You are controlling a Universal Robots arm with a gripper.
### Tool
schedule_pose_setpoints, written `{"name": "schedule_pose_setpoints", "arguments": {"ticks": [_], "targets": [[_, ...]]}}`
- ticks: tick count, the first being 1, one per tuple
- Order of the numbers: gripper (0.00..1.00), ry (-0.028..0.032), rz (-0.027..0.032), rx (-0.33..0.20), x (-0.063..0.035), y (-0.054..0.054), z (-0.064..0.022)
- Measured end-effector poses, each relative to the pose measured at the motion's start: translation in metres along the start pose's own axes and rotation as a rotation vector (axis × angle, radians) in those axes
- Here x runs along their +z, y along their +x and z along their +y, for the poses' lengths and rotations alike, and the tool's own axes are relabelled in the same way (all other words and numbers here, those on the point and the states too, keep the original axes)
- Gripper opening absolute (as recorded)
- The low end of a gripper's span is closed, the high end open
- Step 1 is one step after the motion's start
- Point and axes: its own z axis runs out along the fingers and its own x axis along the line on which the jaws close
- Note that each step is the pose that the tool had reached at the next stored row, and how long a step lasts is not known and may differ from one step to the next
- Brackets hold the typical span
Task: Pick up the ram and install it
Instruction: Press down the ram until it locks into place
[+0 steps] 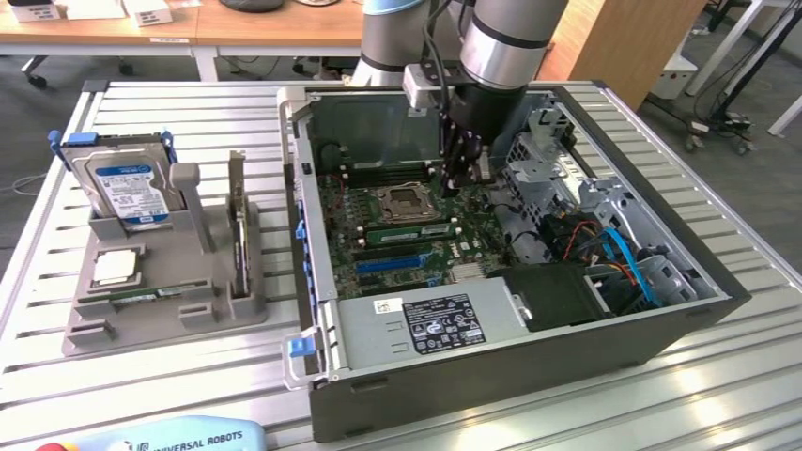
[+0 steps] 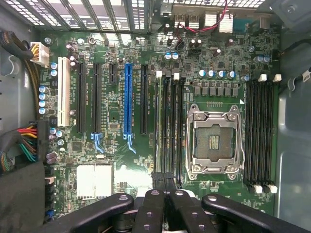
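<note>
The ram (image 1: 408,228) is a slim green stick standing edge-up in a memory slot just beside the empty processor socket (image 1: 410,201) on the motherboard. In the wrist view the ram (image 2: 158,126) shows as a thin green line in the slot nearest the blue connector side of that bank. My gripper (image 1: 452,185) hangs inside the open computer case, above the socket area. Its fingertips are pressed together, and in the wrist view the gripper (image 2: 163,177) hovers over one end of the ram's slot. I see nothing between the fingers.
The case walls (image 1: 300,169) and drive cage (image 1: 551,169) surround the arm closely. Orange and blue cables (image 1: 621,254) lie at the exterior view's right. A grey holder (image 1: 163,310) at the exterior view's left carries a blue-labelled hard drive (image 1: 126,188), a square processor (image 1: 113,267) and a small greenish strip (image 1: 135,299).
</note>
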Motion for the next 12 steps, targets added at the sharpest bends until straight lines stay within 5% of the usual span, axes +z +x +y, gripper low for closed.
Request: {"name": "schedule_pose_setpoints", "arguments": {"ticks": [12], "targets": [[0.1, -0.0003, 0.0008, 0.0, 0.0079, 0.0004, -0.0003]]}}
